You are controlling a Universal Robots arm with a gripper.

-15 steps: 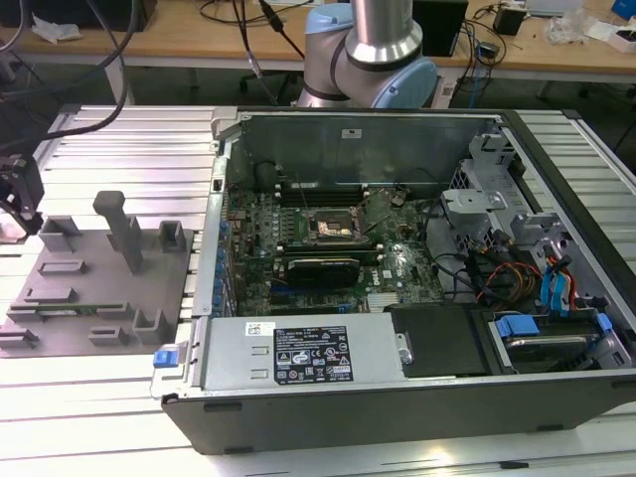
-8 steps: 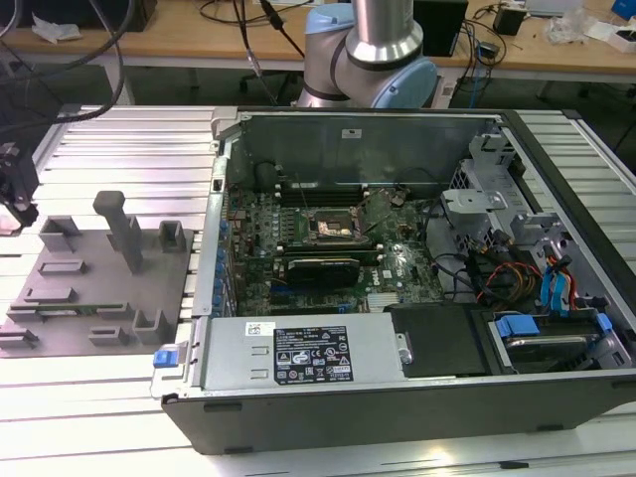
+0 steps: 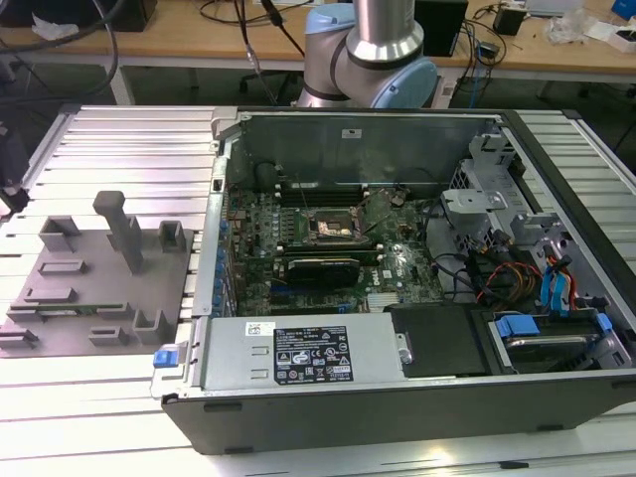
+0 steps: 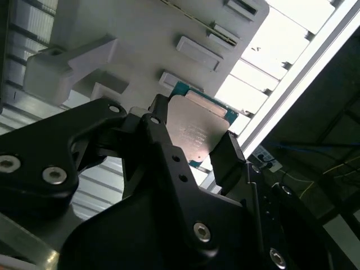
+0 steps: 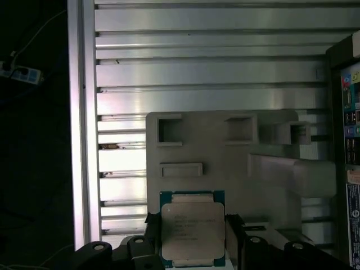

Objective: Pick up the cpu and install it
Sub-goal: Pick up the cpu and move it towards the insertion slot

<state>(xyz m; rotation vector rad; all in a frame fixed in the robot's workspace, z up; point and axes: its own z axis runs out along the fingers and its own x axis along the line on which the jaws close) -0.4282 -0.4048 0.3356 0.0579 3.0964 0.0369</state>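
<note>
The cpu point(image 5: 192, 230) point(image 4: 197, 129), silver top facing both wrist views, sits pinched between the gripper's point(image 5: 192, 241) point(image 4: 194, 142) black fingers point(image 5: 152, 239) point(image 4: 227, 160), one on each side edge. Its green rim shows past the lid.

Behind it lies a grey moulded fixture point(image 5: 225, 169) point(image 3: 99, 288) with empty pockets and an upright post, resting on the slatted aluminium table point(image 5: 208, 73) point(image 3: 119, 417).

On the exterior view's right of the fixture is the open computer case point(image 3: 397, 407), which holds the motherboard point(image 3: 260, 231) and its framed socket point(image 3: 335, 228).

The gripper body hides the finger contact faces.
</note>
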